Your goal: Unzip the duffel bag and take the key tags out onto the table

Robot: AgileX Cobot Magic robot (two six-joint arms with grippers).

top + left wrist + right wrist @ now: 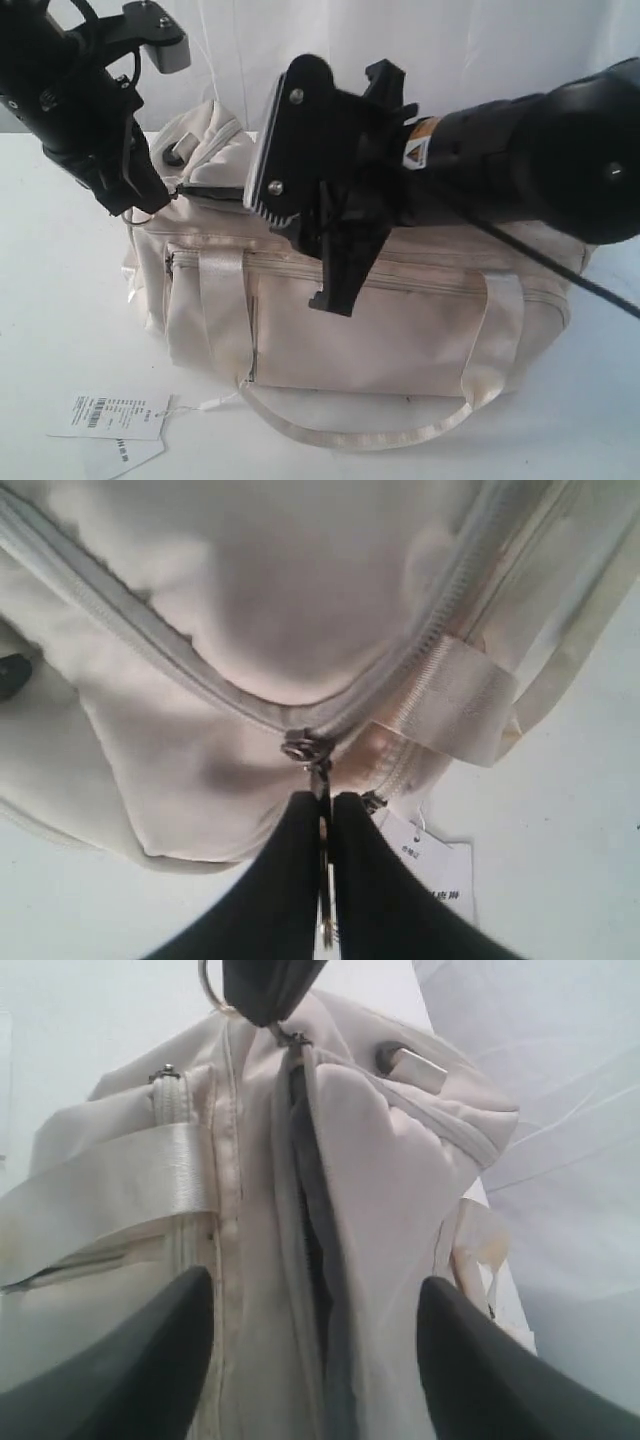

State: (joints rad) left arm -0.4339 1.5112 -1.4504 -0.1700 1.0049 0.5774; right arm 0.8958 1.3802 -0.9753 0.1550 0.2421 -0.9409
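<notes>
— Cream satin fabric, one duffel bag (400, 340), lying lengthwise on the white table (50, 300). Where do the grippers stand?

— Left gripper (322, 805) is clenched on the zipper pull (308, 750) at the bag's left end. Right gripper (315, 1285) hangs over the bag's top, about mid-length, jaws part open and grasping nothing.

— Condition of the zip?

— Parted, by the look of it. The two rows of teeth run apart from the slider, and grey lining (318, 1250) shows in the gap.

— Key tags?

— Not visible in any view. My judgement is that they are inside the bag, below that gap. The paper tag (105, 412) on the table by the front left corner is a price label, not the item sought.

— The relation that governs the next move?

— The slot follows the bag's long axis, running from the left gripper's pinch toward the right gripper. The right gripper sits over that line with one finger on either side, so its jaws open across the slot. It is the free arm and the nearer one to the opening. The gap looks narrow, so a reach would probably have to go down along it, and loose folds could snag a finger.
</notes>
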